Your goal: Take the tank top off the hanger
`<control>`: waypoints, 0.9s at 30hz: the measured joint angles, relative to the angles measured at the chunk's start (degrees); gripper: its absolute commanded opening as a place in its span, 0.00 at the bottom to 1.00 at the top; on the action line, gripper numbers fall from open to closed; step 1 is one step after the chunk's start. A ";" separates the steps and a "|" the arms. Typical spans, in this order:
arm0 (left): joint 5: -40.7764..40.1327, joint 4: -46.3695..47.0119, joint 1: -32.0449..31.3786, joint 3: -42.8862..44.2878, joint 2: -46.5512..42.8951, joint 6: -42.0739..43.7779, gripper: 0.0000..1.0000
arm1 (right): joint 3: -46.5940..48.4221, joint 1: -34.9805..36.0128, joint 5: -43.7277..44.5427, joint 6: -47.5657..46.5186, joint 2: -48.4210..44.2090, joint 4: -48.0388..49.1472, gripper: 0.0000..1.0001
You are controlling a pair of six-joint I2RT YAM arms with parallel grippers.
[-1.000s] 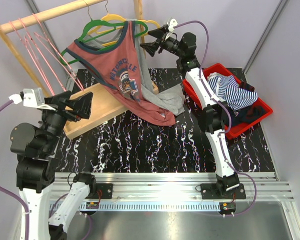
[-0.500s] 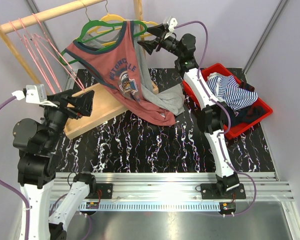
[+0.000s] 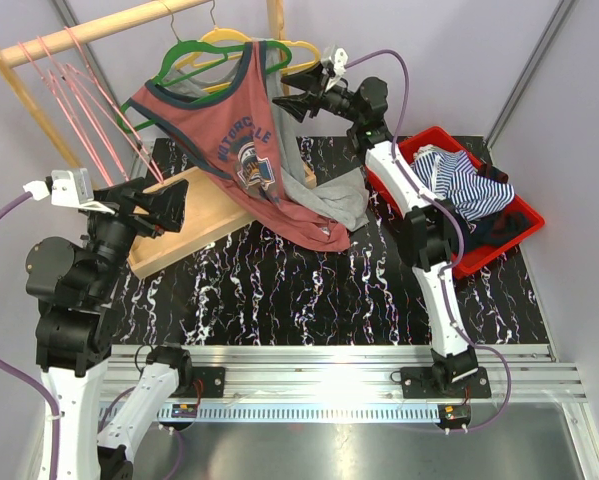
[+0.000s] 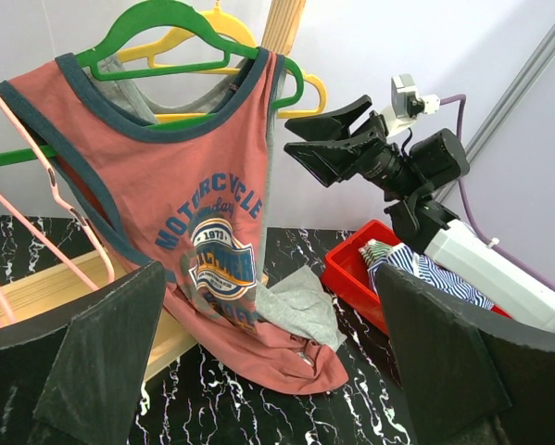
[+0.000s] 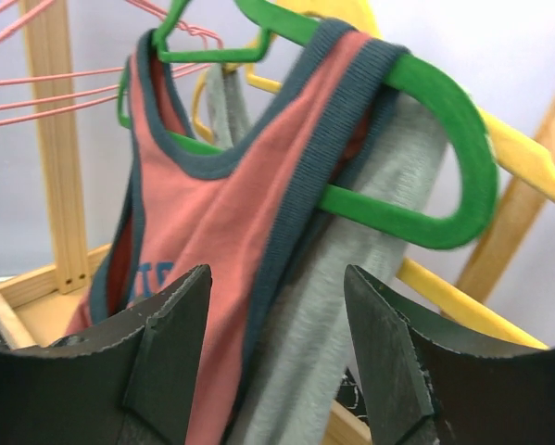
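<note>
The red tank top (image 3: pixel 241 140) with dark blue trim and a motorcycle print hangs on the green hanger (image 3: pixel 192 52) from the wooden rail. Its hem trails onto the black marble table (image 3: pixel 279 290). My right gripper (image 3: pixel 281 94) is up at the hanger's right shoulder. In the right wrist view it (image 5: pixel 277 343) is open, its jaws straddling the tank top's (image 5: pixel 231 213) right strap just below the green hanger (image 5: pixel 444 120). My left gripper (image 3: pixel 179 208) is wide open and empty, raised at the left, apart from the tank top (image 4: pixel 194 213).
A grey garment (image 3: pixel 339 195) hangs behind on a yellow hanger (image 3: pixel 224 38) and also lies between the right jaws. Pink wire hangers (image 3: pixel 79 90) hang at the rail's left. The rack's wooden base (image 3: pixel 179 235) lies below. A red bin (image 3: pixel 499 235) holds striped clothes at right.
My right gripper has moved left to the tank top's strap, and its jaws have narrowed. The left arm shifted slightly, then held still.
</note>
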 measured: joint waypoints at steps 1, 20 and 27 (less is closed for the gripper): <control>0.00 0.09 0.00 -0.04 0.00 0.00 0.99 | -0.74 0.13 -0.37 -0.02 -0.68 0.04 0.67; 0.37 0.37 0.00 -0.33 -0.07 0.00 0.99 | 3.54 1.42 10.80 -1.33 -2.69 -6.80 0.66; 0.39 0.35 0.00 -0.33 -0.04 0.00 0.99 | 4.92 1.40 14.78 -2.64 -2.36 -9.75 0.67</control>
